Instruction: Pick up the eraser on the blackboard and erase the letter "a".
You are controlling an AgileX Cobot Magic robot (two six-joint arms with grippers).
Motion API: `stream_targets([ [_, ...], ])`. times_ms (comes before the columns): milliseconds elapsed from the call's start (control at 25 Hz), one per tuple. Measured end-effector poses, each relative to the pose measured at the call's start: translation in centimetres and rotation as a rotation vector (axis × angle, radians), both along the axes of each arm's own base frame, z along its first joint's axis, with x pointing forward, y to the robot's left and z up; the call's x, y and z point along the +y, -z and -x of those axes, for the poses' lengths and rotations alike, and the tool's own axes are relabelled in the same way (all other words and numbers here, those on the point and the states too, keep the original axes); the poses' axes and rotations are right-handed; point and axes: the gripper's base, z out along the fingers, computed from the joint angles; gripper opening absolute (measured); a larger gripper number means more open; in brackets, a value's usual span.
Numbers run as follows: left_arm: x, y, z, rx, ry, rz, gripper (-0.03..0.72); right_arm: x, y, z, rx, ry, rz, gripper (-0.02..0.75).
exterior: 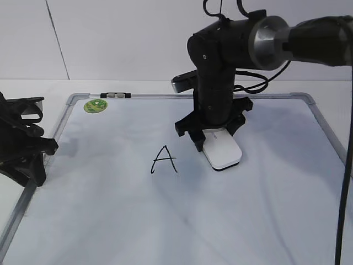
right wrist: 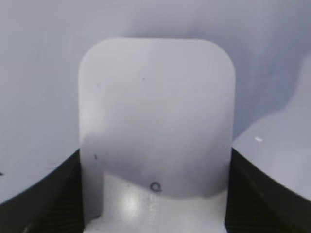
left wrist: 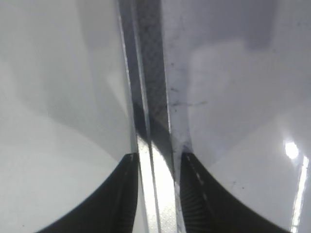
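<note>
The white eraser [exterior: 223, 152] lies flat on the blackboard [exterior: 165, 221], a white board with a silver frame, just right of the board's middle. My right gripper [exterior: 212, 138] points down and is shut on the eraser's far end. In the right wrist view the eraser [right wrist: 155, 107] fills the gap between the gripper's two fingers [right wrist: 155, 155]. The lowercase "a" shows in the right wrist view. My left gripper [exterior: 33, 160] sits at the board's left edge, shut on the frame. In the left wrist view its fingers [left wrist: 158, 158] straddle the frame rail [left wrist: 150, 97].
A tall capital "A" [exterior: 164, 159] in black marker stands just left of the eraser. A round green sticker [exterior: 95, 105] sits at the board's far left corner, and a small black-and-silver clip [exterior: 116, 95] is on the far rail. The right arm's cable [exterior: 345, 182] hangs at the right.
</note>
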Motion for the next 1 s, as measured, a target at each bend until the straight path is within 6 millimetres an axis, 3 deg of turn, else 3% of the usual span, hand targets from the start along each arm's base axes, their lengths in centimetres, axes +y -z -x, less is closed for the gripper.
stream_targets([
  [360,0.0,0.0,0.0,0.004,0.002,-0.002,0.225,-1.6,-0.7,-0.7,-0.018,0.028,0.015,0.543],
  [720,0.2,0.0,0.1,0.003,0.016,-0.019,0.225,-3.4,-10.2,1.5,-0.175,0.023,-0.031,0.544],
  [880,0.2,0.0,0.1,0.003,0.019,-0.023,0.225,-4.3,-12.4,2.4,-0.196,0.039,-0.036,0.544],
  [1000,0.2,0.0,0.1,0.003,0.019,-0.023,0.225,-6.0,-12.9,2.8,-0.181,0.082,-0.048,0.543],
])
